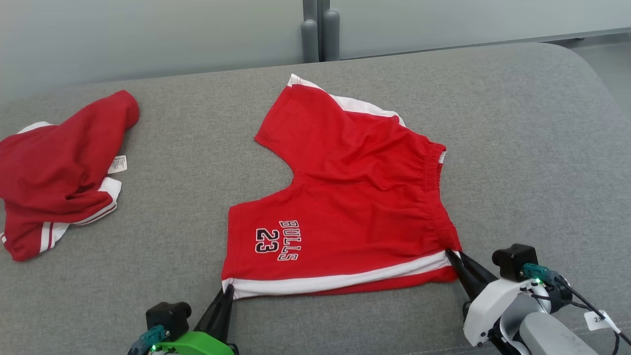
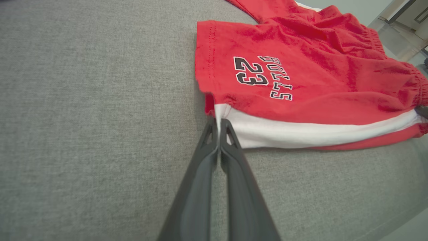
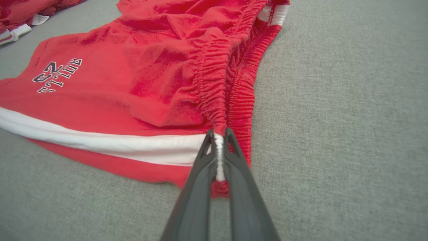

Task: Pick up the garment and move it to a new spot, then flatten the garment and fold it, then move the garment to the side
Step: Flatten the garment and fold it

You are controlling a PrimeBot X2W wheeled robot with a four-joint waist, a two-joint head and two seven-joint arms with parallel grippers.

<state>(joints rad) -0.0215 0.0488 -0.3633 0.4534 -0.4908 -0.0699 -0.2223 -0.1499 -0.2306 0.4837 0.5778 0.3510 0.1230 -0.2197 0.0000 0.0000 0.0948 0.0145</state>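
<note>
- Head view: the red shorts (image 1: 345, 197) lie spread out in the middle of the frame on the grey cushion (image 1: 517, 148). Another red garment (image 1: 54, 172) sits crumpled at the left edge.
- Left wrist view: the left gripper (image 2: 217, 122) is pinched closed on the shorts' hem corner, centre frame.
- Right wrist view: the right gripper (image 3: 219, 134) is clamped on the white stripe at the waistband end.

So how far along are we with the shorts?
The red Bulls shorts lie spread fairly flat on the grey cushion, not yet folded. Left gripper is shut on the hem corner, right gripper on the waistband, both at the white stripe. Folding and moving aside remain.
</note>
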